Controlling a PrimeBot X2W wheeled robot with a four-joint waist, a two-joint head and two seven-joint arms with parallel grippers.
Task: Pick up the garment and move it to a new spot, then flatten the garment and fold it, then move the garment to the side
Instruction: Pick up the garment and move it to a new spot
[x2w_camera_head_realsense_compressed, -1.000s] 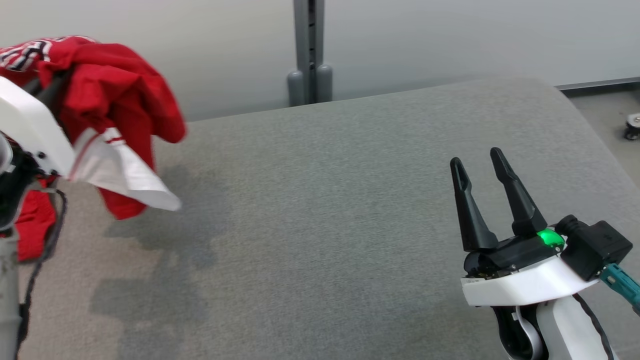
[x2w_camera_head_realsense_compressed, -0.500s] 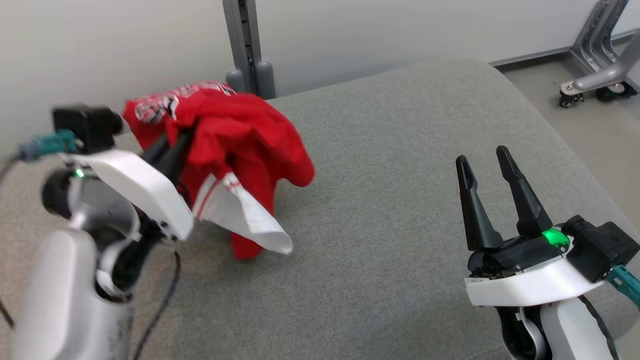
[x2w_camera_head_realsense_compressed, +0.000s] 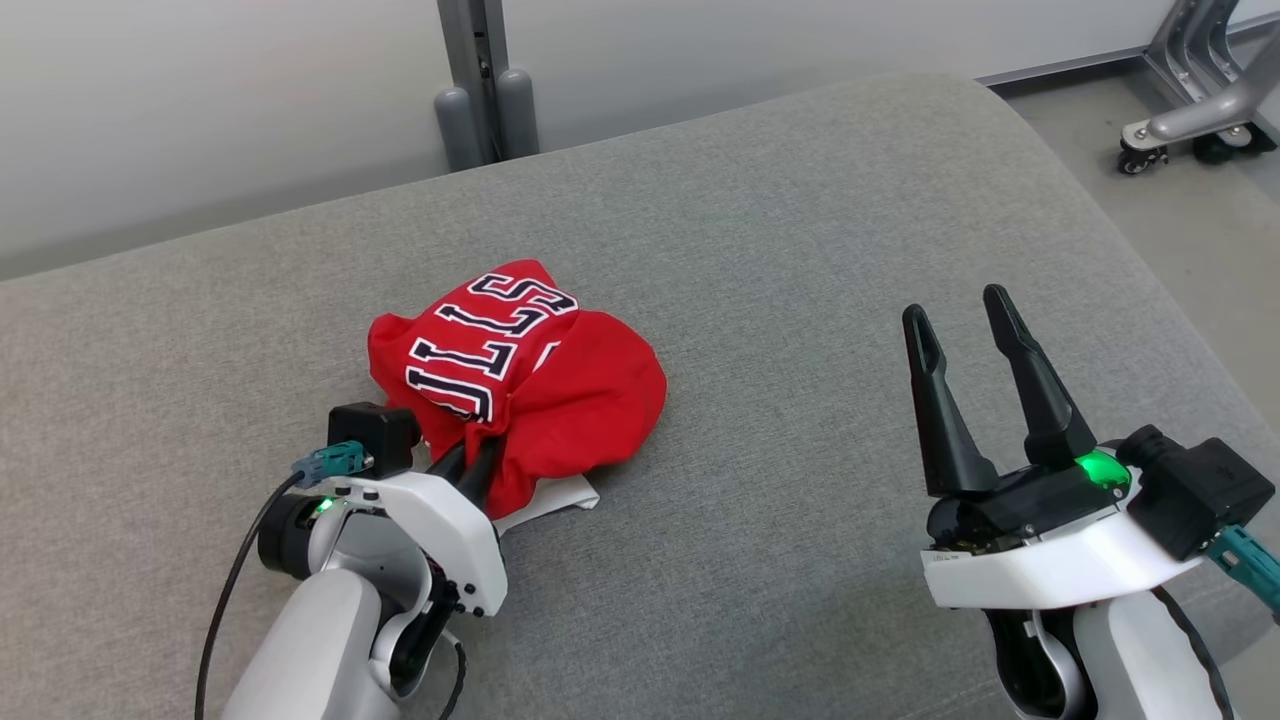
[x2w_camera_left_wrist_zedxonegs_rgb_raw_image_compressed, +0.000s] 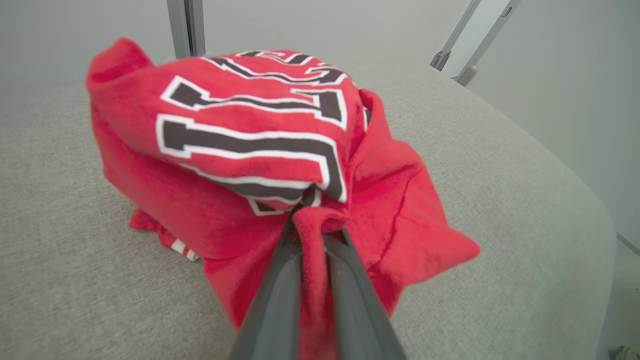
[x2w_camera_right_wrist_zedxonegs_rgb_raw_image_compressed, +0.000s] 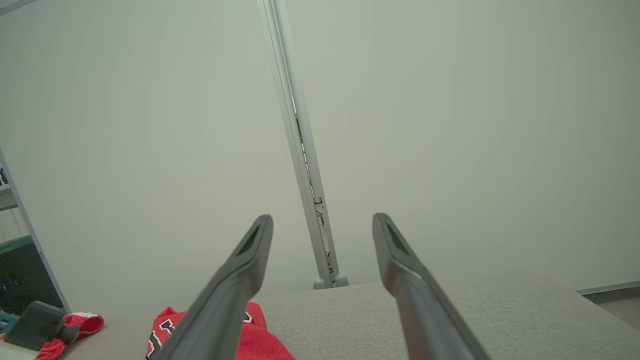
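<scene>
The grey padded desk (x2w_camera_head_realsense_compressed: 800, 250) carries the red garment (x2w_camera_head_realsense_compressed: 560, 400), which rests in a crumpled heap left of centre, well apart from the right arm (x2w_camera_head_realsense_compressed: 1050, 560).

**Handling.** The garment is judged light, soft and limp. It offers no stiffness, so it sags and bunches wherever it is unsupported. The cloth is not fragile, and a pinch on a gathered fold holds it. For flattening, take hold at two separated edges, such as the white hem (x2w_camera_head_realsense_compressed: 555, 497) and an outer corner, not at the middle.

**Jaws.** The left jaws are closed on a pinched fold at the near side of the heap. The right jaws stand wide open and empty above the desk.

**Change.** Half a second earlier the garment hung clear of the desk from the left jaws. It now lies on the desk, lettering (x2w_camera_head_realsense_compressed: 490, 340) uppermost. The head camera has also shifted. The right jaws are unchanged.
</scene>
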